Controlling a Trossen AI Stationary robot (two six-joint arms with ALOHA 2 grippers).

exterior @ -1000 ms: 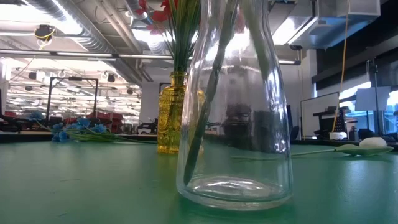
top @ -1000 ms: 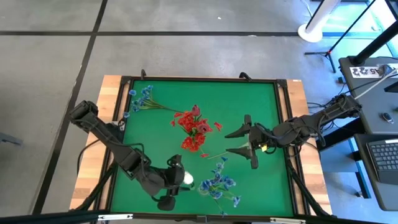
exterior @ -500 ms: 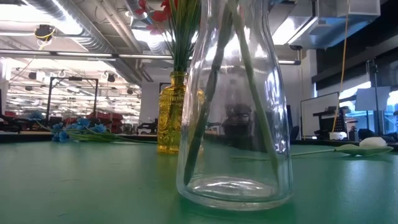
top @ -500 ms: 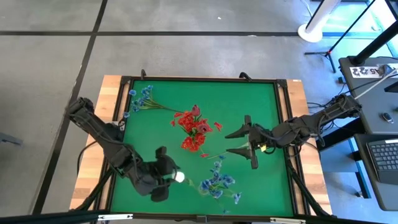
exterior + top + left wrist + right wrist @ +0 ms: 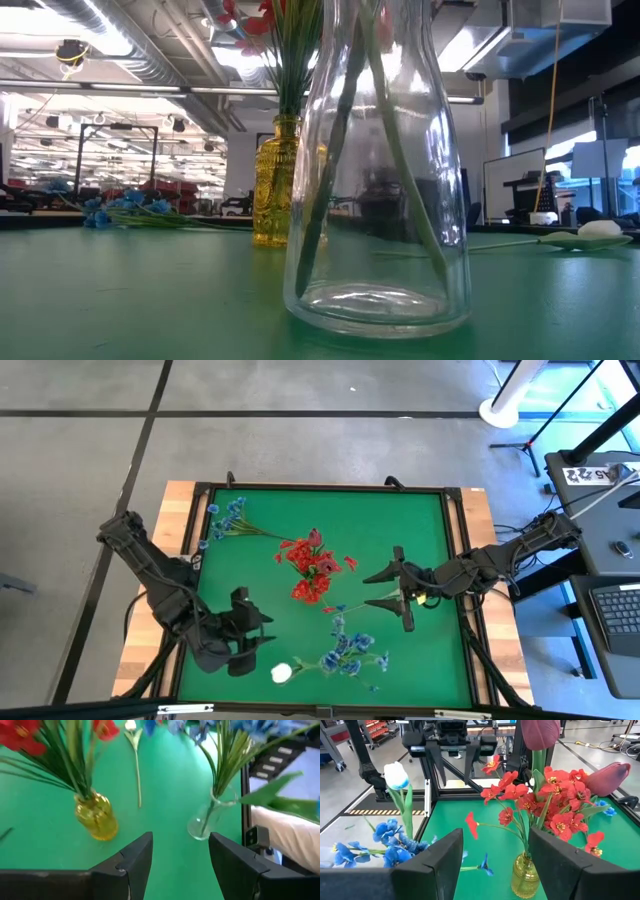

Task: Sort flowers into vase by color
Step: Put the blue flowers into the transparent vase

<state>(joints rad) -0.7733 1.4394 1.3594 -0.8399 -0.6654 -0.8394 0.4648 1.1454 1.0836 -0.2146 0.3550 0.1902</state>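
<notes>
- Since a second ago, your left gripper (image 5: 243, 635) has pulled back from the clear vase (image 5: 345, 652), leaving the white tulip (image 5: 282, 673) standing among the blue flowers (image 5: 352, 651); the fingers are now spread wide and hold nothing.
- High view: your right gripper (image 5: 392, 600) sits beside the red flowers (image 5: 313, 570), fingers apart and empty. One blue spray (image 5: 226, 518) lies on the green mat (image 5: 400, 520), well away from both grippers.
- Low view: you see the clear vase (image 5: 378, 170) up close with green stems inside, the yellow vase (image 5: 275, 183) behind it, and no fingers.
- Left wrist view: ahead of the open fingers (image 5: 132, 862) stand the yellow vase (image 5: 96, 815) and the clear vase (image 5: 206, 817), with a pale bud (image 5: 132, 732) lying flat between them.
- Right wrist view: just beyond the parted fingers (image 5: 442, 857) are the red flowers (image 5: 547, 795), with pink tulips (image 5: 540, 732) among them.
</notes>
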